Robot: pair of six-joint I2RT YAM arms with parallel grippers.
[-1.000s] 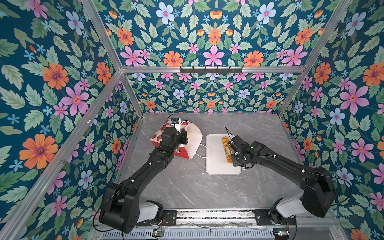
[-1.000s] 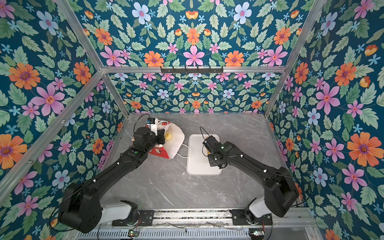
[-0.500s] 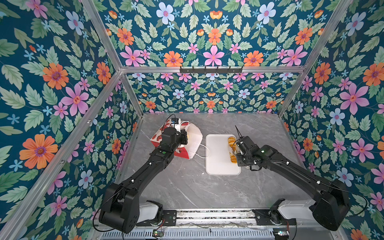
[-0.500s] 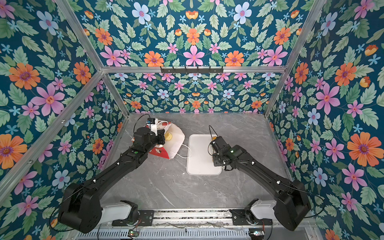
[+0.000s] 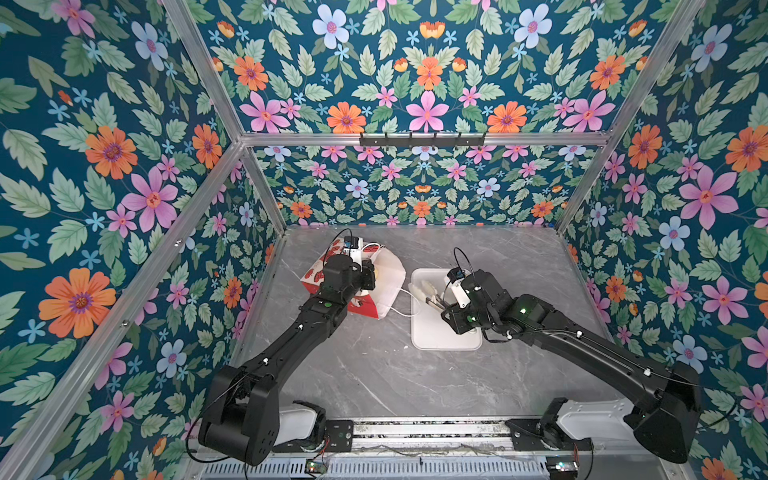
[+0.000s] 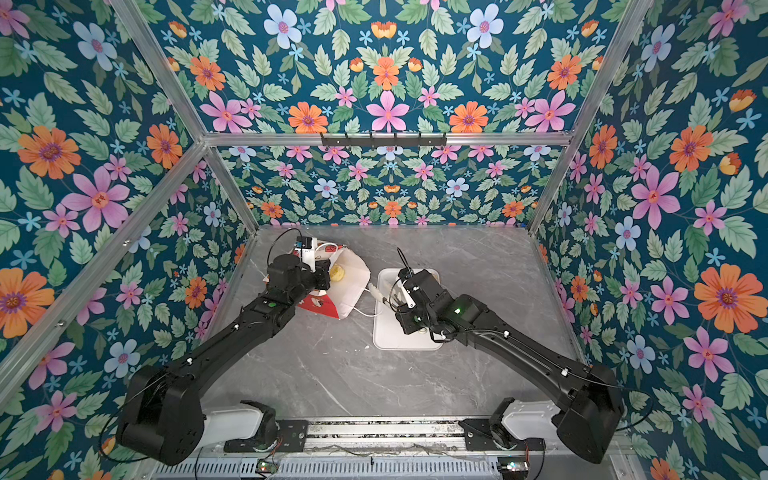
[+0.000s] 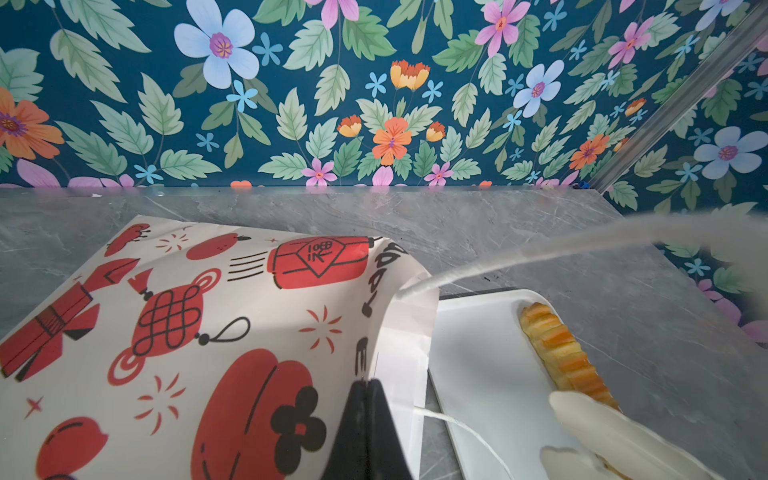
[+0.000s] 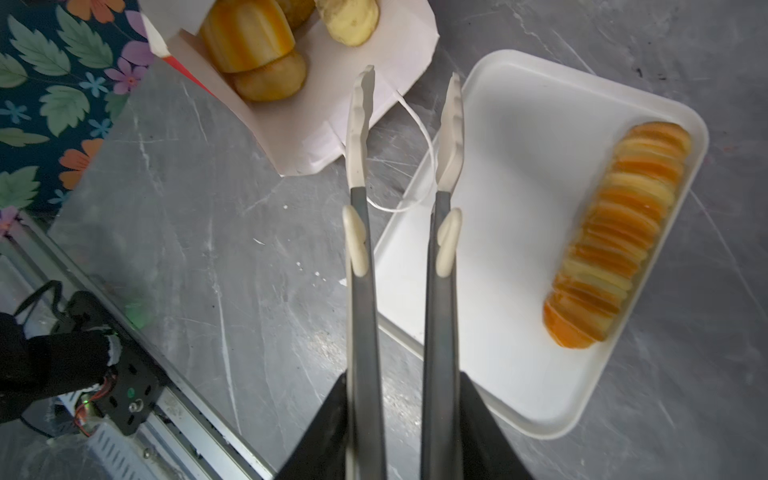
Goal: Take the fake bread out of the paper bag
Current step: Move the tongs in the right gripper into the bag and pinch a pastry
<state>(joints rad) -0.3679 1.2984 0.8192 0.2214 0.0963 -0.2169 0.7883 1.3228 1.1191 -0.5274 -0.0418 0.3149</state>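
Observation:
The paper bag (image 5: 312,276) lies tilted on its side at the back left, its white-lined mouth (image 6: 353,282) facing the tray. My left gripper (image 7: 367,386) is shut on the bag's rim. Pieces of fake bread (image 8: 247,35) show inside the mouth, one of them also in a top view (image 6: 337,273). A long ridged loaf (image 8: 619,232) lies on the white tray (image 8: 519,208). My right gripper (image 8: 401,384) is shut on grey tongs (image 8: 359,137). The tongs' white tips stand apart and empty over the tray's left edge, pointing at the bag.
The bag's white cord handle (image 8: 419,137) loops over the tray's edge between the tong tips. Flowered walls close in on the left, back and right. A metal rail (image 5: 415,428) runs along the front edge of the grey table.
The right arm has swung the tongs off the ridged loaf, which stays on the tray, and turned them toward the bag's mouth. The left arm has not moved.

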